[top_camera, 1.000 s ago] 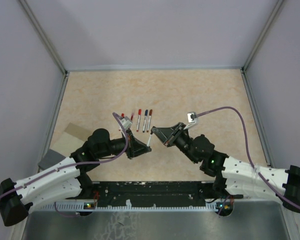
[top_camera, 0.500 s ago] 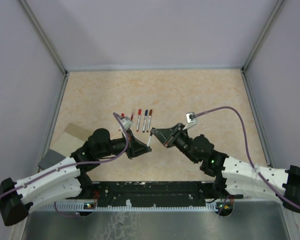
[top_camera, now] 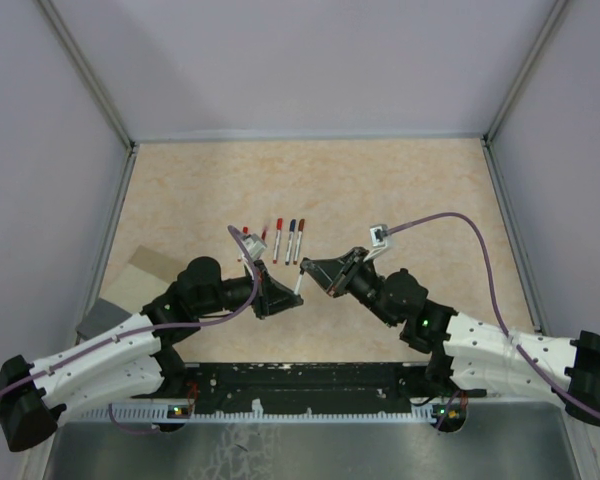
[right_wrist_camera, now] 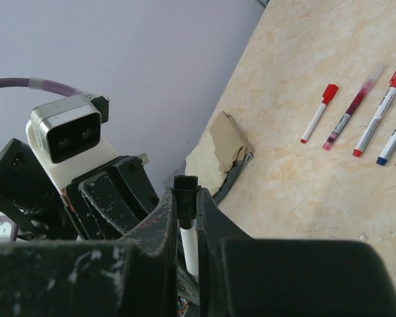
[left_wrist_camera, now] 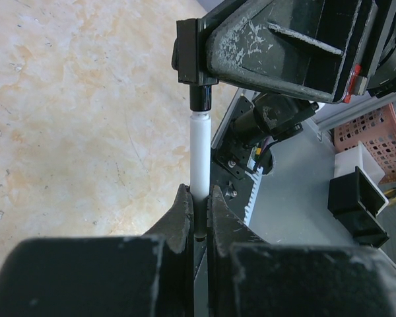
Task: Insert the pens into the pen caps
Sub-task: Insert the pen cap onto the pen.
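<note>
My left gripper is shut on a white pen barrel and holds it above the table. My right gripper is shut on a black pen cap. The cap sits on the pen's end, and the white barrel runs out below it. In the top view the two grippers meet nose to nose with the pen between them. Several more pens lie in a row behind them, also in the right wrist view.
A folded tan and grey cloth lies at the left wall, also in the right wrist view. A purple cable arcs over the right arm. Walls close the table on three sides.
My right gripper has crept a little left toward the left gripper, bringing the cap closer onto the pen. The left arm has barely moved.
</note>
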You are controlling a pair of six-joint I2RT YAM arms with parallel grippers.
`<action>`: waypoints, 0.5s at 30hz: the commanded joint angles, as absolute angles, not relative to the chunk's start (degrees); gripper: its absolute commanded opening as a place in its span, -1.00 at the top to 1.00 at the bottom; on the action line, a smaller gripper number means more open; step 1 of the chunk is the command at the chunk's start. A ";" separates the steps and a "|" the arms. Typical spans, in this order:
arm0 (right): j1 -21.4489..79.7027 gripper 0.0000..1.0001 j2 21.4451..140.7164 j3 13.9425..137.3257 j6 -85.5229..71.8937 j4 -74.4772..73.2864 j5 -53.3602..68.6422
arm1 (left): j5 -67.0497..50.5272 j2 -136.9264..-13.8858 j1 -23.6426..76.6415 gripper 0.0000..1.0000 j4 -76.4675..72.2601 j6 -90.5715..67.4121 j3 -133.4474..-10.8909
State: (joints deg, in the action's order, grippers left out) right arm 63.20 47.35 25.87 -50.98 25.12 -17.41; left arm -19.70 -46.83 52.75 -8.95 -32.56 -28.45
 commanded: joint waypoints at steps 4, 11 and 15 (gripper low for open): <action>63.72 1.00 46.80 25.42 -48.93 26.19 -11.46 | -18.90 -47.01 52.99 1.00 -10.93 -31.90 -30.93; 64.36 1.00 46.91 24.37 -49.36 26.74 -9.37 | -18.52 -47.03 52.99 1.00 -10.90 -32.15 -31.02; 66.29 1.00 47.17 24.22 -49.32 25.53 -10.38 | -17.68 -46.75 53.05 1.00 -10.86 -32.47 -31.24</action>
